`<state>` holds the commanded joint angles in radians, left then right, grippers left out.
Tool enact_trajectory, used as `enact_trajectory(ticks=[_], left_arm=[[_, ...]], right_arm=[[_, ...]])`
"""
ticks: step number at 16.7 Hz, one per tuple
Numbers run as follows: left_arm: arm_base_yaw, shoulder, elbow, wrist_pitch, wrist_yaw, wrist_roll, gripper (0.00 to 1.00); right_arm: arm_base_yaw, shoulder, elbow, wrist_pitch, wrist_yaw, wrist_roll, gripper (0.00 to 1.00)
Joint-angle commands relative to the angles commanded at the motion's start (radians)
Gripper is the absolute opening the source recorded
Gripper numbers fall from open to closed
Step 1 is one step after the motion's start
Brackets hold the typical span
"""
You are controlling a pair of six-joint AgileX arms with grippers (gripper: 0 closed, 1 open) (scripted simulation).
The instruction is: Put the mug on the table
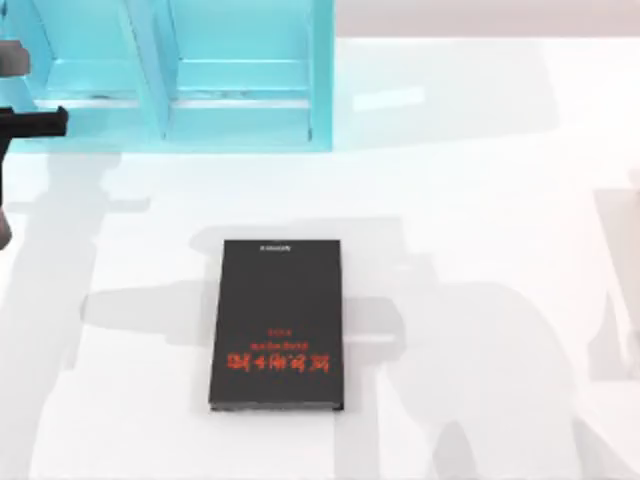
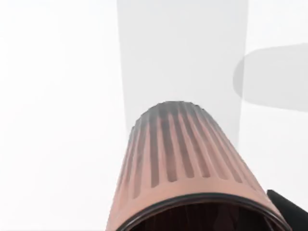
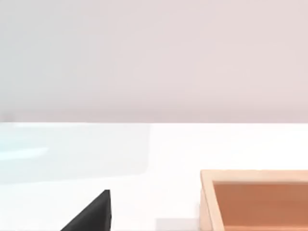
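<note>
The mug [image 2: 183, 159] is a reddish-brown ribbed cup seen close up in the left wrist view, its dark rim nearest the camera and its base pointing away over the white table [image 2: 57, 96]. My left gripper [image 2: 204, 219] is shut on the mug; one black finger [image 2: 288, 209] shows against the rim, the other is hidden. In the top view a black part of my left arm [image 1: 35, 122] juts in at the far left edge, in front of the shelf unit. Whether the mug's base touches the table I cannot tell.
A black book [image 1: 277, 325] with red lettering lies flat at the middle of the table [image 1: 480, 200]. A turquoise shelf unit [image 1: 200, 70] stands at the back left. The right wrist view shows a wooden tray [image 3: 255, 202] and a black corner [image 3: 94, 214] on the table.
</note>
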<state>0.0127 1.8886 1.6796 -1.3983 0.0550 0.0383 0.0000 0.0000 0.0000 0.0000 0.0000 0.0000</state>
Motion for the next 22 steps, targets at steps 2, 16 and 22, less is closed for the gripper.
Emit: enact_trajectory(ticks=[2, 16, 22], left_arm=[[-0.003, 0.006, 0.000, 0.005, -0.004, 0.001, 0.00], [0.015, 0.019, -0.232, 0.251, 0.000, 0.015, 0.15], [0.015, 0.019, -0.232, 0.251, 0.000, 0.015, 0.60]], right_arm=[[0.000, 0.000, 0.000, 0.000, 0.000, 0.000, 1.00], [0.000, 0.000, 0.000, 0.000, 0.000, 0.000, 1.00], [0.000, 0.000, 0.000, 0.000, 0.000, 0.000, 1.00]])
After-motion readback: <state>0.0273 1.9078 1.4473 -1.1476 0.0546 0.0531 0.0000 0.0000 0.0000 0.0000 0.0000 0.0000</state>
